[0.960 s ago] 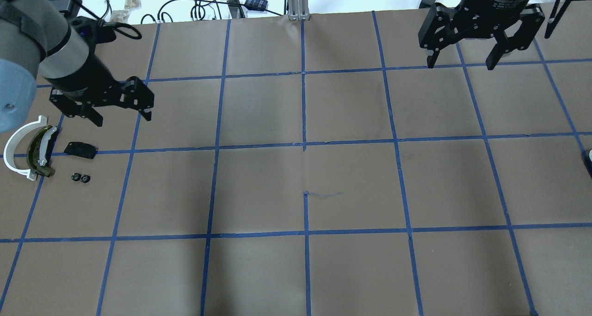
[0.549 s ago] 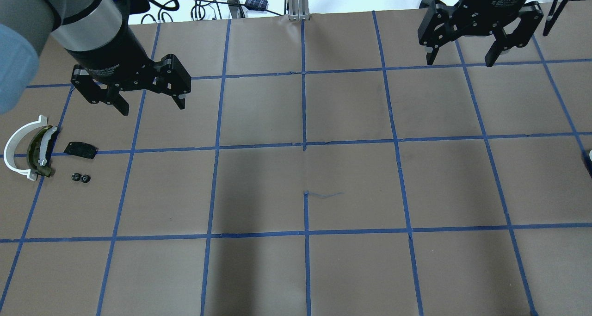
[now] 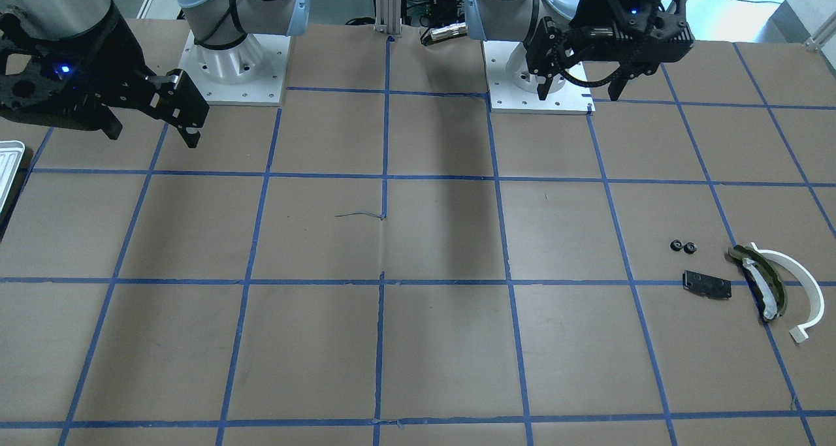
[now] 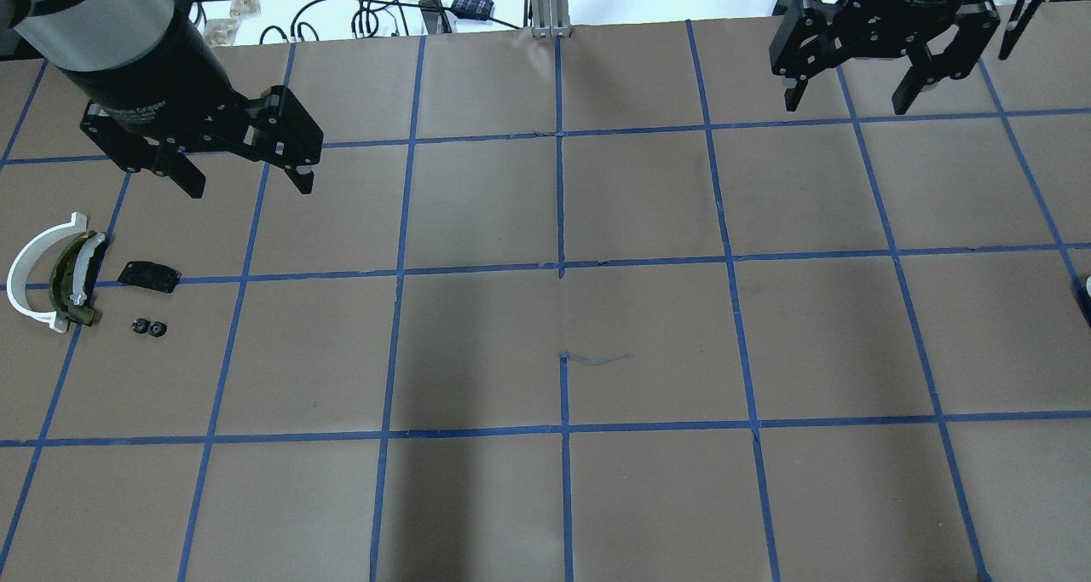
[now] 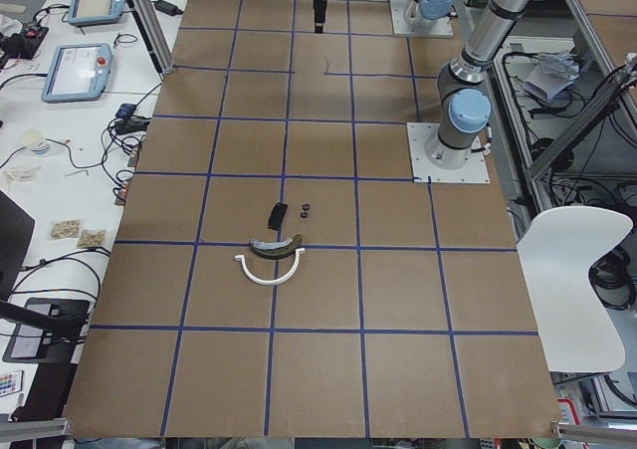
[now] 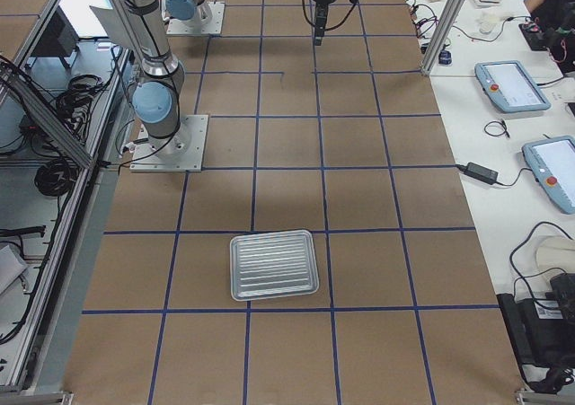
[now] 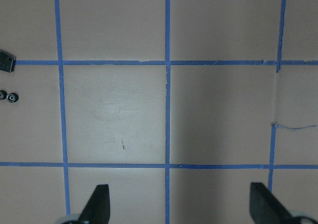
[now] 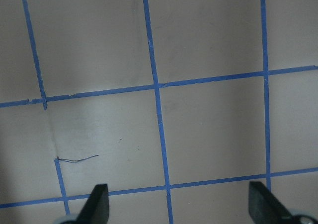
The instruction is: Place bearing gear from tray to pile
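Observation:
Two small black bearing gears [image 4: 147,327] lie side by side on the table beside the pile: a flat black plate [image 4: 149,275], an olive curved piece [image 4: 72,279] and a white arc [image 4: 30,275]. The gears also show in the front view [image 3: 684,245] and at the left wrist view's edge [image 7: 7,97]. The silvery tray [image 6: 274,264] lies at the table's right end and looks empty. My left gripper [image 4: 247,181] hangs open and empty above the table, beyond the pile. My right gripper [image 4: 845,105] hangs open and empty at the far right.
The table is brown paper with a blue tape grid. Cables and an aluminium post [image 4: 550,2] lie beyond the far edge. The two arm bases [image 3: 235,61] stand at the robot's side. The tray's corner [image 3: 8,165] shows at the front view's left edge.
My left gripper has risen and moved away from the pile toward the far side, staying open. My right gripper has drifted slightly toward the far edge. The pile and gears have not moved.

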